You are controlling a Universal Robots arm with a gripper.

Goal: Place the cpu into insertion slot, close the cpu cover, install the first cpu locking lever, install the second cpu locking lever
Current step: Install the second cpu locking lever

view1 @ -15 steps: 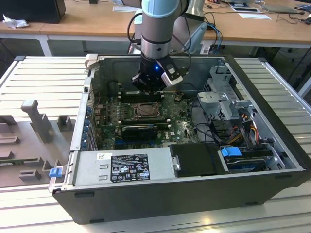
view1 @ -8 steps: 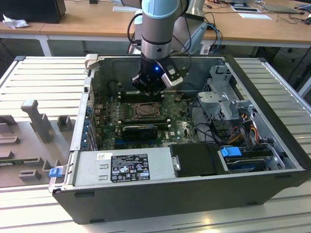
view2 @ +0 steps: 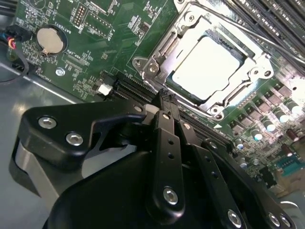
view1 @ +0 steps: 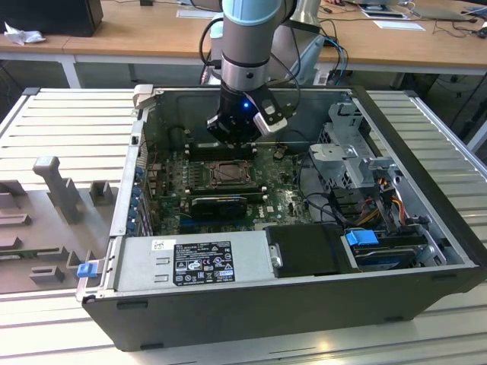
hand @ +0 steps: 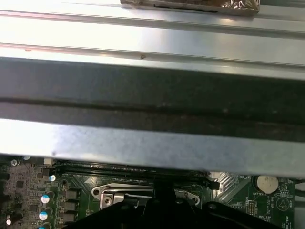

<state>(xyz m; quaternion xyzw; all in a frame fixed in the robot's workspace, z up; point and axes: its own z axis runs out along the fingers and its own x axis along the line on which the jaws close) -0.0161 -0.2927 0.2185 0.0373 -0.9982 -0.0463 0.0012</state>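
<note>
Gripper (view2: 164,98) fingers pressed together, holding nothing, hovers just beyond the far edge of the insertion slot (view1: 228,173). Inside it the cpu (view2: 208,66) lies flat, the cpu cover (view2: 157,52) framing it.

The gripper (view1: 237,135) hangs inside the open computer case (view1: 426,190), over the far edge of the green board (view1: 278,199). The socket (view1: 226,174) just before it lies open from above. A metal drive cage (view1: 351,152) crowds the exterior view's right; the power supply (view1: 194,261) blocks the near wall.
</note>
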